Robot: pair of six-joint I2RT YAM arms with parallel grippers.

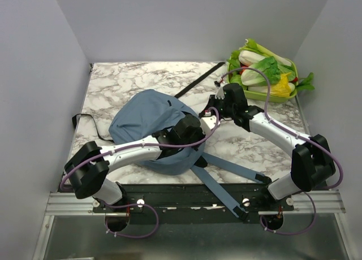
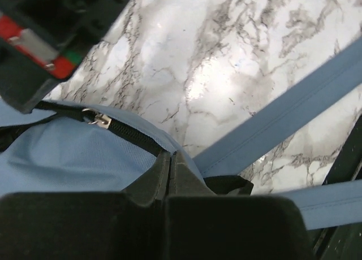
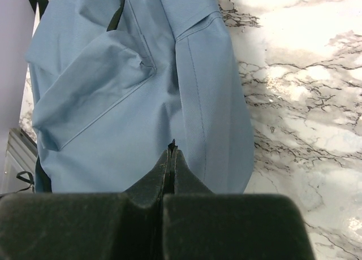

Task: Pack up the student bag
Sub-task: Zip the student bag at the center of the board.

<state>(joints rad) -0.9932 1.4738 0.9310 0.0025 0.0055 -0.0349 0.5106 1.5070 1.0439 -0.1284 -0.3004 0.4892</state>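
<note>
Progress: early, by my judgement; the packing looks yet to be done
Bag (image 1: 148, 116): slumped on the marble table (image 1: 130, 79), centre-left, straps (image 1: 226, 165) trailing to the near edge
Bag contents: inside hidden, cannot tell
Zipper (image 2: 121, 130): pull shows at the rim; open or closed unclear
Left gripper (image 2: 171, 155): clenched at the bag's rim beside the zipper; whether cloth is caught, cannot tell
Right gripper (image 3: 172, 147): clenched, tips at the bag's cloth
Tray (image 1: 273, 98): green, far right corner, holding vegetables (image 1: 263, 68), well apart from the bag

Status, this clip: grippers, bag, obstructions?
Left gripper shut at zipper edge of student bag. Right gripper shut against bag fabric. Shoulder straps sprawled across table.
</note>
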